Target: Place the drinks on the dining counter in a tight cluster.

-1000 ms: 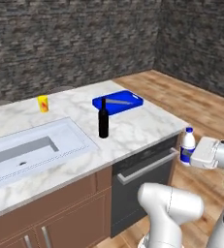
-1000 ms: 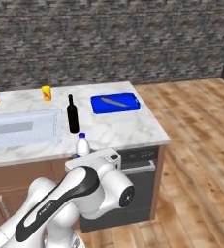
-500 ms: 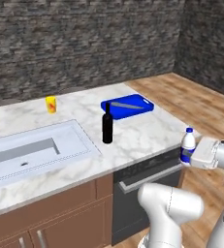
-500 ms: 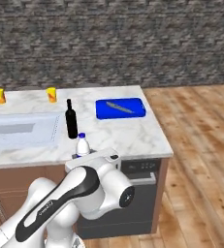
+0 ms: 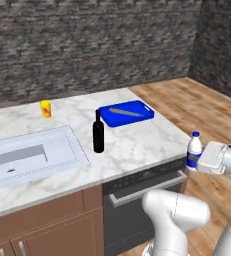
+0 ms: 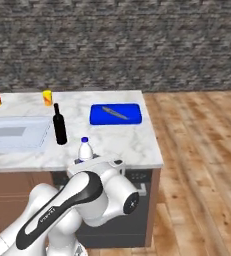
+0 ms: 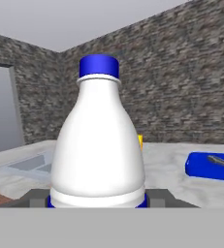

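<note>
The bottom of the white bottle point(image 7: 98, 145) is cut off in the hand view, so its label hardly shows. In the right base view the robot's hand covers the bottle's lower part. The sink point(image 5: 27, 155) runs off the left edge in both base views. The thing lying on the blue cutting board point(image 5: 126, 112) is a knife. The marks on the yellow cup point(image 5: 46, 108) are too small to make out.
</note>
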Robot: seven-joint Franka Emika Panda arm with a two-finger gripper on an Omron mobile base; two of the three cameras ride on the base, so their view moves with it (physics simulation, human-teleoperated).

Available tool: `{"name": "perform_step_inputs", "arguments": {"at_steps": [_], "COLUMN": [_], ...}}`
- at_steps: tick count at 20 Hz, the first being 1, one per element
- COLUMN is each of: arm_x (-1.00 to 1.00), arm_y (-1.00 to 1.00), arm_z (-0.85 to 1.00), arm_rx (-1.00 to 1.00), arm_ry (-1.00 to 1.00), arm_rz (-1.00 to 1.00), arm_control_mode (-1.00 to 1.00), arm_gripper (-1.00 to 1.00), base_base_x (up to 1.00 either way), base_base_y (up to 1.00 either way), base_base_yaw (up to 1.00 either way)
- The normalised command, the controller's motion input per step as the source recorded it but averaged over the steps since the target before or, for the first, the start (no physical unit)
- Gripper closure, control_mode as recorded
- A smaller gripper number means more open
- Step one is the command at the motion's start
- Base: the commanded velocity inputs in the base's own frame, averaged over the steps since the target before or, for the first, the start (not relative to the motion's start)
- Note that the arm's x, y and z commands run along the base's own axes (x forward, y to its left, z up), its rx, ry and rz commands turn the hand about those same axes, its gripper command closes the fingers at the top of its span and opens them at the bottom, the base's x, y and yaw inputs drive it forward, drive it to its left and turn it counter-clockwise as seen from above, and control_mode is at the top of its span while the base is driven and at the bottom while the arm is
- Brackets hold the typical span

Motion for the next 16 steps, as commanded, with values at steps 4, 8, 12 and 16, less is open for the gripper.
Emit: {"name": "perform_step_inputs", "arguments": {"at_steps": [4,8,12,16], "arm_x": [0.0,0.0,0.0,0.0], "arm_y": [0.0,0.0,0.0,0.0], "arm_z": [0.0,0.0,0.0,0.0], "arm_rx": [0.0,0.0,0.0,0.0], "arm_ry": [0.0,0.0,0.0,0.0], "arm_rz": [0.0,0.0,0.0,0.0], "arm_control_mode": [1.0,1.0,1.0,1.0], "arm_gripper": [1.0,1.0,1.0,1.0], "base_base_x": [0.39,0.37,0.38,0.4], "base_base_y": [-0.25,-0.3,-0.36,-0.37], "base_base_yaw": [0.35,0.29,0.2,0.17]}}
